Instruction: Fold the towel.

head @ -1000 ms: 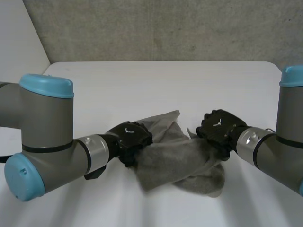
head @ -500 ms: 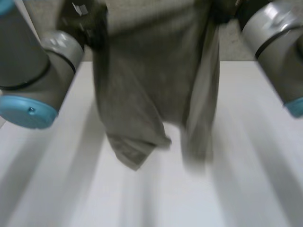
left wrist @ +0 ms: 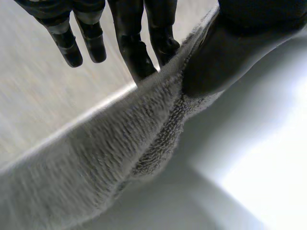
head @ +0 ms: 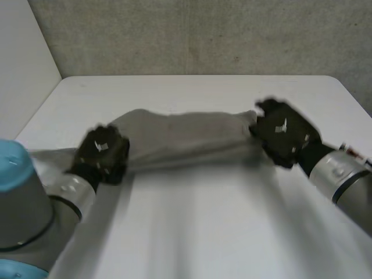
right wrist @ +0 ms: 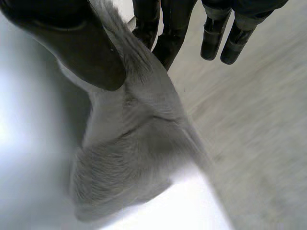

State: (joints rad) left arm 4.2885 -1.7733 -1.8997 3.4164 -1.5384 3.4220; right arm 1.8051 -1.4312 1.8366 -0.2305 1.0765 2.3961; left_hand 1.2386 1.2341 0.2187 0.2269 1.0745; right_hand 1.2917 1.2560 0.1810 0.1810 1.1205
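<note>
The towel [head: 186, 139] stretches across the middle of the table [head: 203, 226] between my hands: my left hand [head: 103, 152] pinches its left end, my right hand [head: 283, 138] its right end.

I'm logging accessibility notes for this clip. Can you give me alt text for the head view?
The left hand and the right hand hold a grey towel stretched in a band between them over a white table, each pinching one end.
</note>
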